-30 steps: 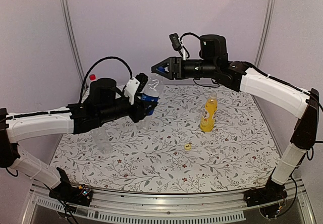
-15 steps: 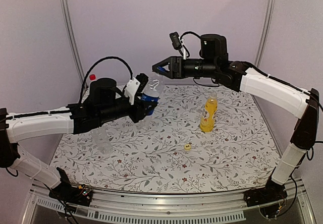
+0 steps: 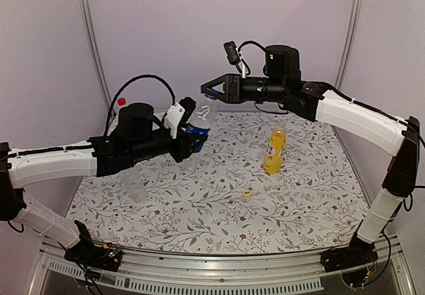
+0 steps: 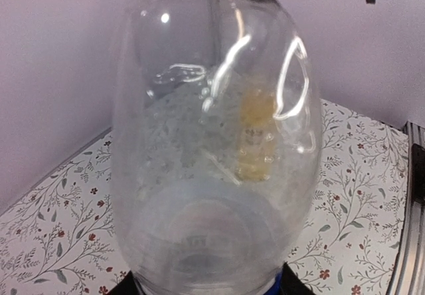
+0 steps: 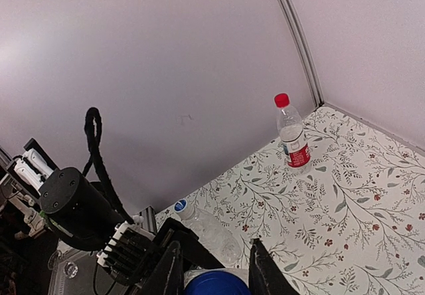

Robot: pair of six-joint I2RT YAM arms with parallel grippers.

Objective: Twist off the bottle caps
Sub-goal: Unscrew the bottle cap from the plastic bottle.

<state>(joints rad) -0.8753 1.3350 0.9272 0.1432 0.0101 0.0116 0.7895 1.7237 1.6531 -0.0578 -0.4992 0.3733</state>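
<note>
1. Now the right gripper (image 5: pixel 214 247) has its two fingers set on either side of the blue cap (image 5: pixel 216 284), very close to its rim. Whether they press on it cannot be told.
2. Compared with a second ago, this gripper has shifted slightly at the bottle's top. The left arm and everything standing on the table (image 3: pixel 199 218) are unchanged.
3. The left gripper (image 3: pixel 191 137) is closed around the label of the blue-label bottle (image 3: pixel 200 117). It holds the bottle clear of the table and tilted, with the neck pointing up toward the right gripper.
4. That bottle is clear. The left wrist view looks straight through its wall, which is misted with droplets, and no standing liquid can be made out.
5. The yellow bottle (image 3: pixel 273 150) stands upright right of centre and shows yellow liquid through most of its height. A small yellow cap (image 3: pixel 246 193) lies on the table near it, not touching.
6. The red-capped bottle (image 5: pixel 293 139), with a red-white label, stands upright by the far wall. Its contents cannot be judged.
7. The plain clear bottle (image 5: pixel 207 227) stands upright under the left arm, cap on.
</note>
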